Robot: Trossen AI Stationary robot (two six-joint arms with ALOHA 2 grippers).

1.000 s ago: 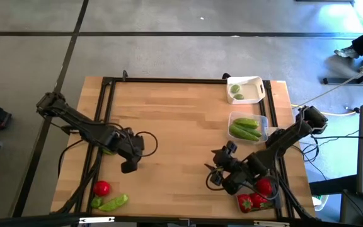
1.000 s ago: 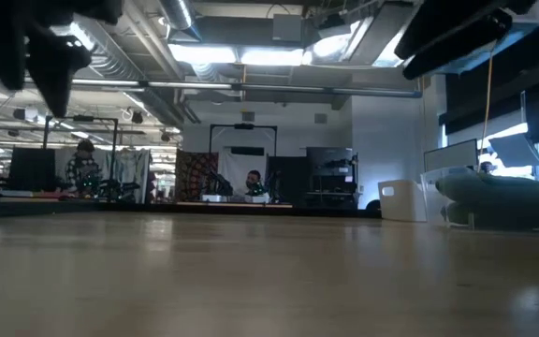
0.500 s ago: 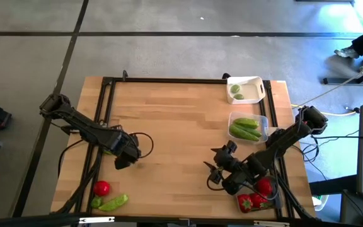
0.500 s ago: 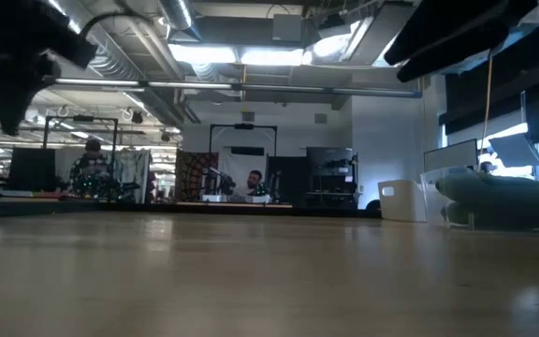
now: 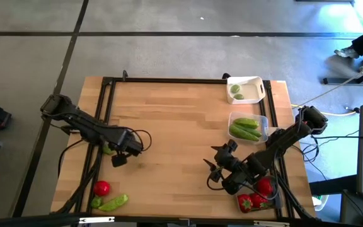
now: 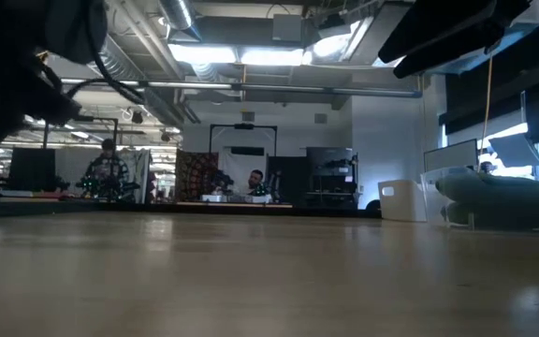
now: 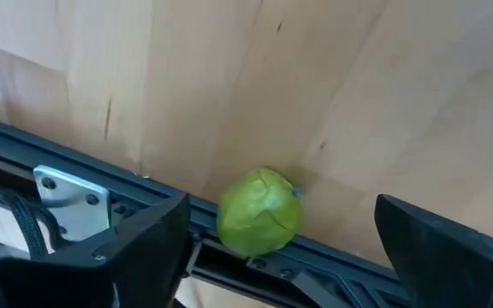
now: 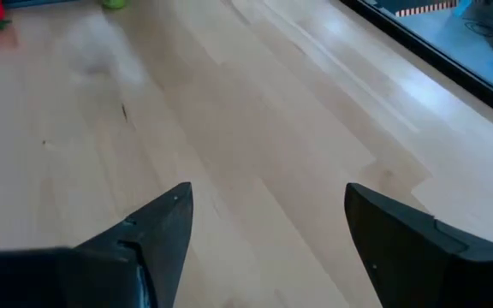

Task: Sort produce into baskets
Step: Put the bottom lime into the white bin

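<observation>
Wooden table (image 5: 175,126) had a round lime (image 7: 258,223), no long axis, sitting against the black rail (image 7: 332,265) between the left gripper (image 7: 272,248)'s wide-spread fingers. Right gripper (image 8: 264,231) was spread wide and empty too. Clear basket (image 5: 263,121) held green pods (image 5: 244,128); white basket (image 5: 255,86) held two lime pieces (image 5: 236,89).

Light wooden table top (image 5: 181,126), smooth, faint sheen; black metal frame rail (image 7: 332,269) matt; round green lime-like piece (image 7: 258,223) smooth, slightly glossy; clear plastic basket (image 5: 263,123) shiny.
</observation>
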